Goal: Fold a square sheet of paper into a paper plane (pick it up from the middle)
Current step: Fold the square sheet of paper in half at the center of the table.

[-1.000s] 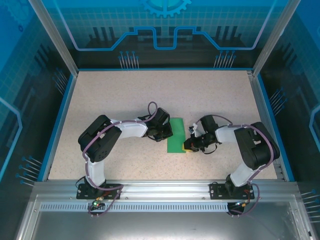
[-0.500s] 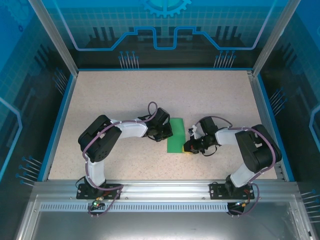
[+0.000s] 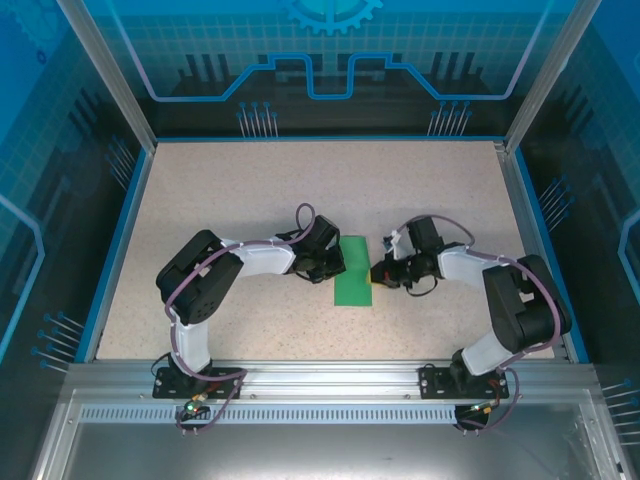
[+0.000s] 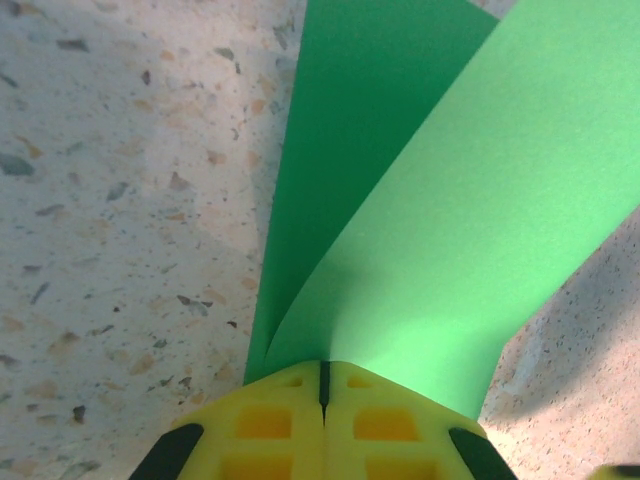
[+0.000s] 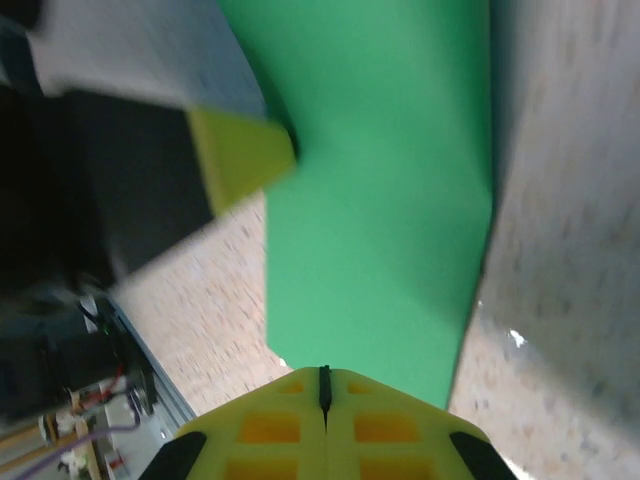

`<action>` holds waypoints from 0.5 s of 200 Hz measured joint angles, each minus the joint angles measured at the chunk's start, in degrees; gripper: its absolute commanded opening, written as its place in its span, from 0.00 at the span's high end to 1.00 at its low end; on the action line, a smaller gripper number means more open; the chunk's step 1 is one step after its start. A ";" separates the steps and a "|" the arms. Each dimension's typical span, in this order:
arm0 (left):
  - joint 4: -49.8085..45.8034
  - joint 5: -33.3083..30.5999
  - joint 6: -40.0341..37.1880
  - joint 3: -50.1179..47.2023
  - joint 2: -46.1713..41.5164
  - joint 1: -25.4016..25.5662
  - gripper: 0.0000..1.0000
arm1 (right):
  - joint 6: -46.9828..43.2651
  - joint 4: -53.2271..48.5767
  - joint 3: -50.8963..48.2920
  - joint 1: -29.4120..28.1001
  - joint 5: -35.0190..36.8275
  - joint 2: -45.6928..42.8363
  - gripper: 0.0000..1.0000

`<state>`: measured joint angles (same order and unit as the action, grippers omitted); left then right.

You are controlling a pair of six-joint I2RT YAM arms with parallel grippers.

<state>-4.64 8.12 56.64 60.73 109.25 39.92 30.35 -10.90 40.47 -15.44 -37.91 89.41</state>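
Right gripper (image 3: 377, 272), jaws together, has slid along the right side of the folded square sheet of paper (image 3: 352, 278) mid-table (image 3: 250, 190), toward the far edge, while the closed-up left gripper (image 3: 337, 266) pins its left side, so probably crease-flattening, early days.

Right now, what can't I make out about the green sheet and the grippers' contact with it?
- Top external: side edges of the square sheet of paper sit under the left gripper and right gripper; creases too small.
- Left wrist: pinching or just pressing the raised flap? Shut fingertips cover the contact.
- Right wrist: blurred; shut fingertips hide the sheet's near edge.
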 measured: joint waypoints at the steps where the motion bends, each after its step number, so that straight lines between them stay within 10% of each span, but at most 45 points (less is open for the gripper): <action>1: 0.00 0.00 0.02 0.00 0.00 0.00 1.00 | -0.02 0.02 0.15 0.09 -0.02 0.02 1.00; 100: -0.57 -0.17 -0.20 0.33 0.11 0.00 1.00 | -1.33 1.99 5.42 1.20 -0.94 11.26 1.00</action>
<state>-5.21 7.94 56.45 61.06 109.36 39.92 29.02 -8.91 45.89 -14.24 -38.85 100.66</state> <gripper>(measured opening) 0.059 0.040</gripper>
